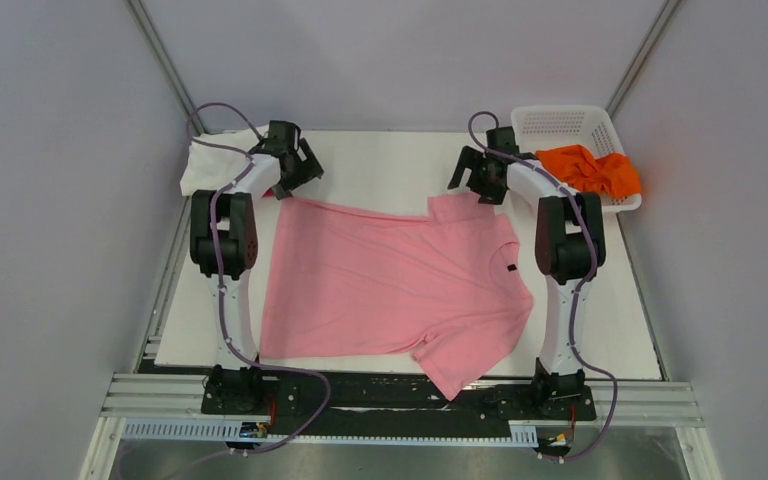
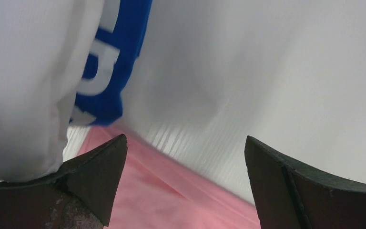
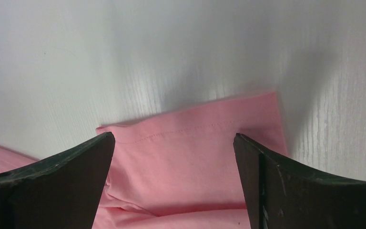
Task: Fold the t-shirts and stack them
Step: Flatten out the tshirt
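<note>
A light pink t-shirt lies spread flat on the white table, collar toward the right. My left gripper is open and empty just above the shirt's far left corner. My right gripper is open and empty over the far sleeve, which lies flat between the jaws. A white shirt lies bunched at the far left; in the left wrist view it shows a blue printed patch. An orange shirt hangs over the basket. A bit of the magenta shirt shows under the white shirt.
A white lattice basket stands at the far right corner of the table. Grey walls close in on both sides. The pink shirt's near sleeve hangs over the table's front edge.
</note>
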`<state>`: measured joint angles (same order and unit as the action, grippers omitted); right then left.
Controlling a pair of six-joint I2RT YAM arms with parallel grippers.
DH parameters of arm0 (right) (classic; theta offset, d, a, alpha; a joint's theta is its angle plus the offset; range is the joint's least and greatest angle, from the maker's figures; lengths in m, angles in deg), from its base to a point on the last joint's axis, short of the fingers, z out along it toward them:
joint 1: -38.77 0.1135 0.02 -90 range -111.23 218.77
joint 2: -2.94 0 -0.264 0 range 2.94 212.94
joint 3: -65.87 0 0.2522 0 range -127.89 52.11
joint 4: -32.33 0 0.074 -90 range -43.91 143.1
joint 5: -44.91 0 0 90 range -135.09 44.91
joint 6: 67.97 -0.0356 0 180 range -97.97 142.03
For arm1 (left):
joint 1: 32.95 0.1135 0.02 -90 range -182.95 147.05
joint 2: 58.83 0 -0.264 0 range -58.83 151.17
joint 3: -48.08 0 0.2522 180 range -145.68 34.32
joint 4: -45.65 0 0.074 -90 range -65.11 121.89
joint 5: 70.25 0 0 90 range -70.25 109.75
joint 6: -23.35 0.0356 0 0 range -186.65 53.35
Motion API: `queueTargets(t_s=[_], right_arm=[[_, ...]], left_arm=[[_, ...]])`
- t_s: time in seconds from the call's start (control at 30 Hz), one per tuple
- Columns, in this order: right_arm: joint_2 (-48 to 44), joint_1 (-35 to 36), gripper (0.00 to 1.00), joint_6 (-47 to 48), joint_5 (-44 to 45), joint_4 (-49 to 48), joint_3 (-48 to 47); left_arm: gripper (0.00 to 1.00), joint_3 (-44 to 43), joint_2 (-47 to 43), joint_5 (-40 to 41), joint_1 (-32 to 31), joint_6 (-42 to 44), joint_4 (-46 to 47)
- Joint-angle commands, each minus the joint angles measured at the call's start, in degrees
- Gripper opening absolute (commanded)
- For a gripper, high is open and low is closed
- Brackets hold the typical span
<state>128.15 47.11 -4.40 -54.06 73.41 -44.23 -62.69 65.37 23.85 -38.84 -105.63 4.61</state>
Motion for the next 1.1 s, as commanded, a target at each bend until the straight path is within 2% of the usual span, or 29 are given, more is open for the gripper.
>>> queueTargets(t_s=[0.0,0.2,0.3,0.43,0.57,0.7,0.9,1.07], right_arm=[[1.5,-0.2,1.0,1.8,3.2,-2.1,-4.3],[1.1,-0.2,1.0,2.8,4.2,-3.2,-5.6],[-0.2,-0.2,1.0,3.4,4.3,-3.3,-5.1],[-2.9,0.0,1.0,4.5,4.0,-3.6,-3.0],[-6.4,1.6,1.0,6.5,6.3,-3.7,1.5],[-9.3,4.2,1.0,7.8,11.0,-3.7,6.3],[-9.9,6.1,1.0,6.0,12.8,-3.7,11.0],[-6.9,6.2,1.0,4.7,12.5,-3.6,10.8]], left_arm=[[1.0,-9.2,4.7,2.5,0.2,-1.7,2.9],[1.0,-22.1,11.7,3.4,0.1,-0.7,-1.6],[1.0,-24.9,11.6,3.1,0.2,0.4,-5.3],[1.0,-18.1,2.1,3.2,-0.3,2.7,-5.5],[1.0,-3.6,-9.2,6.6,-2.7,4.8,-6.3],[1.0,7.1,-17.5,10.3,-5.9,5.2,-8.8],[1.0,18.8,-21.2,1.3,-7.3,3.8,-5.4],[1.0,19.2,-16.2,0.2,-7.3,3.8,-4.1]])
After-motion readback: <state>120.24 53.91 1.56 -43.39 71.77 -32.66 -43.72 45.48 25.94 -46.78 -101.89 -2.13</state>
